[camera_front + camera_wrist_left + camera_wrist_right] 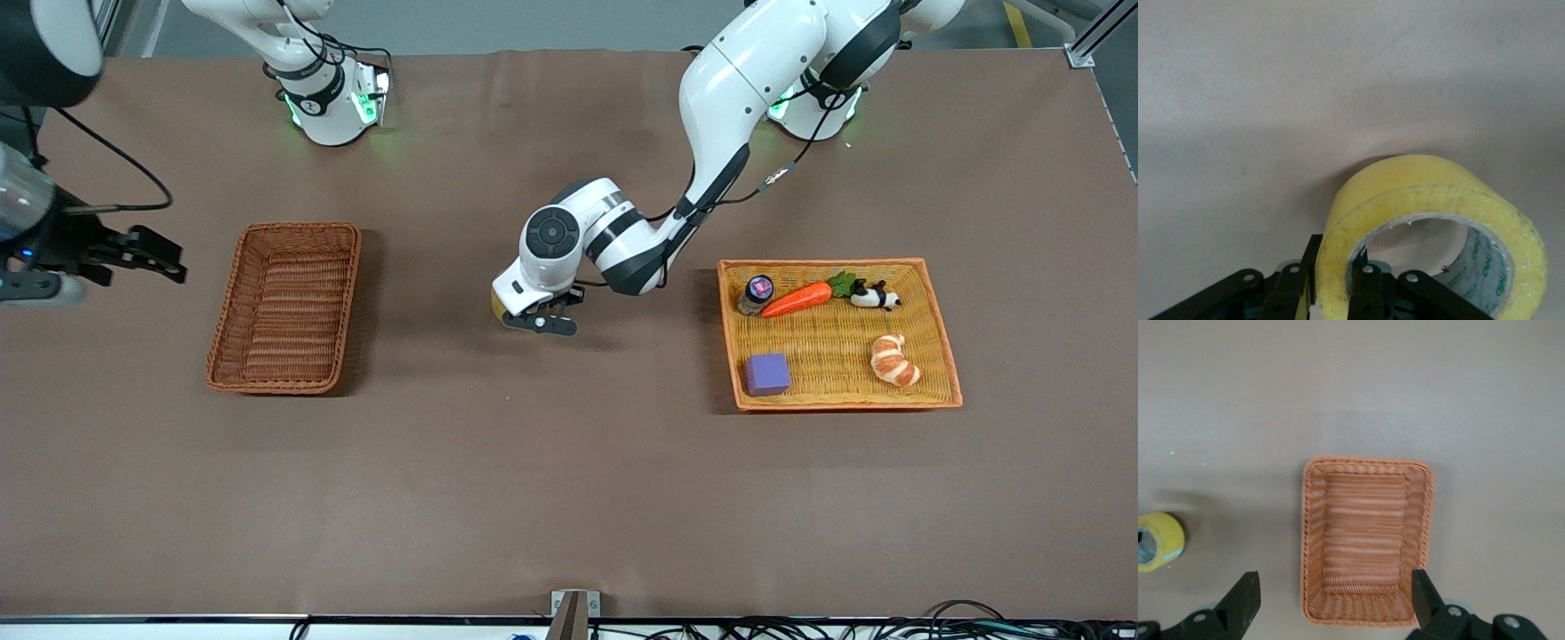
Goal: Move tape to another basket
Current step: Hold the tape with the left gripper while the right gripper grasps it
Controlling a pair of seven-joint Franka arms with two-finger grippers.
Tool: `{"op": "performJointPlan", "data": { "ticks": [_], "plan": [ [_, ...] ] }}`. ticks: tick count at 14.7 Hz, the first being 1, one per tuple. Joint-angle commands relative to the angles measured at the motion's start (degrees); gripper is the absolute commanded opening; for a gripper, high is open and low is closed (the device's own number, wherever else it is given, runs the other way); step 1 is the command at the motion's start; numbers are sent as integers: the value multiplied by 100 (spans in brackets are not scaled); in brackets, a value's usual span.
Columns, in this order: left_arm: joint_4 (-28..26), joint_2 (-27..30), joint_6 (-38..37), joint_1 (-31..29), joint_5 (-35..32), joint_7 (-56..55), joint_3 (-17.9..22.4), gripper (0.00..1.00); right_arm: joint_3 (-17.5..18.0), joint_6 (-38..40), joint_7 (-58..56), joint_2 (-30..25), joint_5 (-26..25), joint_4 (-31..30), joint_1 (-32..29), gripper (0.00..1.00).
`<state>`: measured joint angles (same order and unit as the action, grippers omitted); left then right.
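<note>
The yellowish tape roll point(1431, 213) stands on the table in my left gripper point(1336, 261), which is opening around its wall with one finger inside the ring and one outside. In the front view the left gripper point(542, 322) is letting go of the tape point(500, 308) on the bare table between the two baskets. The tape also shows in the right wrist view point(1158, 541). The reddish-brown wicker basket point(284, 311) stands toward the right arm's end and has nothing in it point(1368, 533). My right gripper point(163, 256) is open and empty point(1333, 595), up in the air beside that basket.
The shallow orange-yellow tray point(836, 351) toward the left arm's end holds a purple cube point(767, 373), a croissant point(893, 360), a carrot point(796, 300), a small panda point(876, 296) and a small jar point(758, 292).
</note>
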<state>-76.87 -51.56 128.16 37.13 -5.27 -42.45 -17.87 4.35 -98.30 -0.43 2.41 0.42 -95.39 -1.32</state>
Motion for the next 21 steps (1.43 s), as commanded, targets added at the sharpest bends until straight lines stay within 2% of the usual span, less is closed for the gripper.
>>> {"op": "performJointPlan", "data": {
  "ticks": [1, 3, 4, 8, 9, 10, 12, 14, 16, 21],
  "plan": [
    [383, -257, 60, 137, -105, -62, 47, 25, 320, -461, 112, -4, 89, -409, 35, 100],
    [366, -275, 69, 189, -105, -62, 56, 32, 478, -611, 288, 206, 255, -549, 53, 100],
    [366, -214, 60, 198, -105, -62, 56, 39, 566, -838, 367, 242, 317, -690, 61, 100],
    [322, 250, -202, 85, -70, -123, 47, 88, 1057, -1743, 1200, 549, 327, -1235, 167, 100],
    [278, 487, -604, -20, -70, -123, 47, 89, 1233, -1972, 1420, 672, 327, -1332, 176, 100],
    [269, 759, -1052, -134, -96, -115, 47, 100, 1330, -2096, 1536, 795, 327, -1385, 176, 100],
    [164, 1426, -1860, -398, -131, -62, 47, 100, 1462, -2429, 1686, 1093, 318, -1534, 254, 100],
    [15, 1972, -2303, -775, -132, -27, 47, 100, 1612, -3069, 2114, 1383, 318, -1780, 456, 100],
    [-187, 2403, -2366, -1144, -132, -9, 47, 100, 1866, -3694, 2608, 1604, 274, -2052, 649, 100],
    [-424, 2966, -2383, -1919, -141, 438, 56, 100, 1867, -4443, 2811, 2131, 186, -2246, 1335, 100]
  ]
}}
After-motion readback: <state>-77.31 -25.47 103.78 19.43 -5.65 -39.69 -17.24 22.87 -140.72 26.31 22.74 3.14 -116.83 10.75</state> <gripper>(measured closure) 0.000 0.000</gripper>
